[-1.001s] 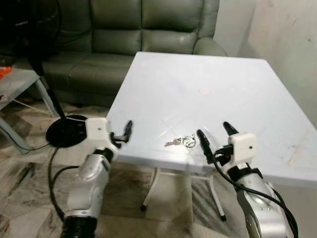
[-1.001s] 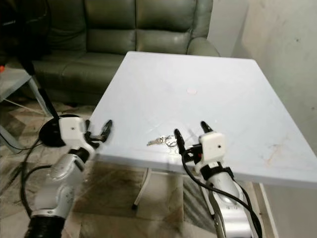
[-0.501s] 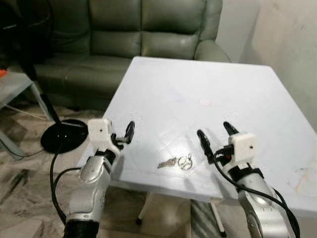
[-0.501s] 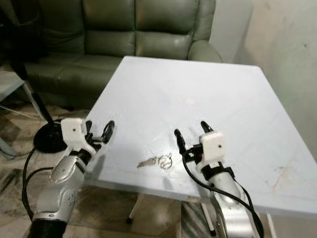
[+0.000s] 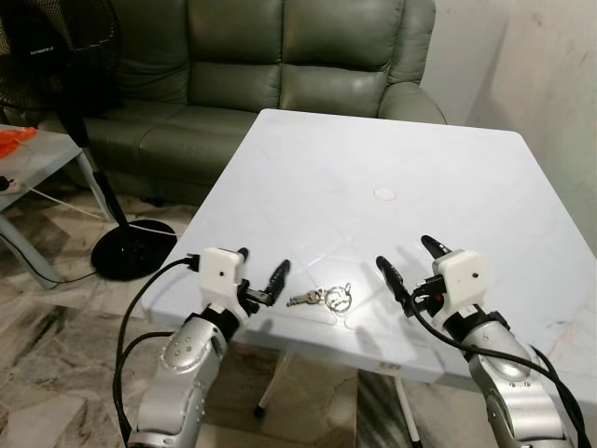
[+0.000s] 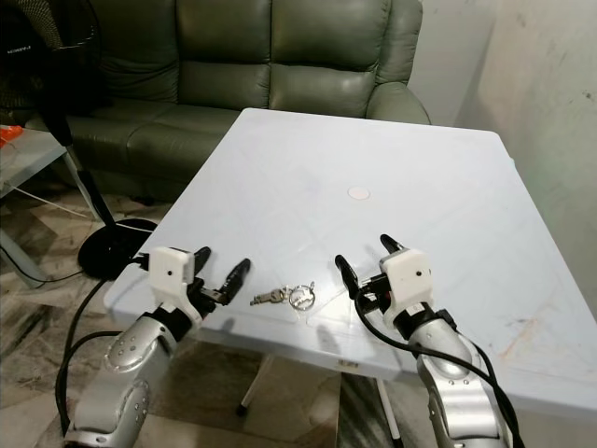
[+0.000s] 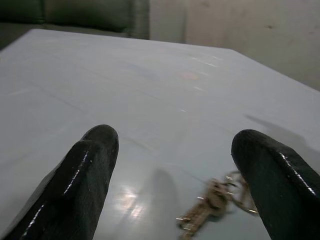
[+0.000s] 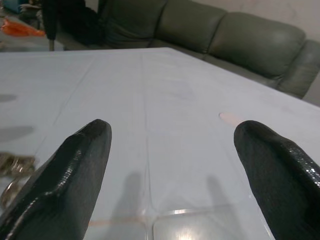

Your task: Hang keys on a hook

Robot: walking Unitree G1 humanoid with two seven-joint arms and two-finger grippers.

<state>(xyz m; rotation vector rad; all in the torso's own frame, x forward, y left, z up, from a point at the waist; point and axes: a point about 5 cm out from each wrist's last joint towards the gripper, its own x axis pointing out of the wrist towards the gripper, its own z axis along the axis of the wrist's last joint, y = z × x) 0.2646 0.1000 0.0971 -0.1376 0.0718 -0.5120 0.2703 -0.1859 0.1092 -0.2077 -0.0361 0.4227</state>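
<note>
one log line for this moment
keys: flat on table | left gripper: open, beside keys | right gripper: open, apart

Head stereo pair looks fwd/down over table [image 5: 373, 149]; wrist cams skim low along it; all share keys [image 5: 322, 299].

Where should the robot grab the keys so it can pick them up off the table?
Probably at the round key ring. The keys lie flat on the white table, so they give little to pinch, while the ring gives more to hold. The open left hand is nearest, just beside them, so it should come from that side and tip its fingers down over the ring.
</note>
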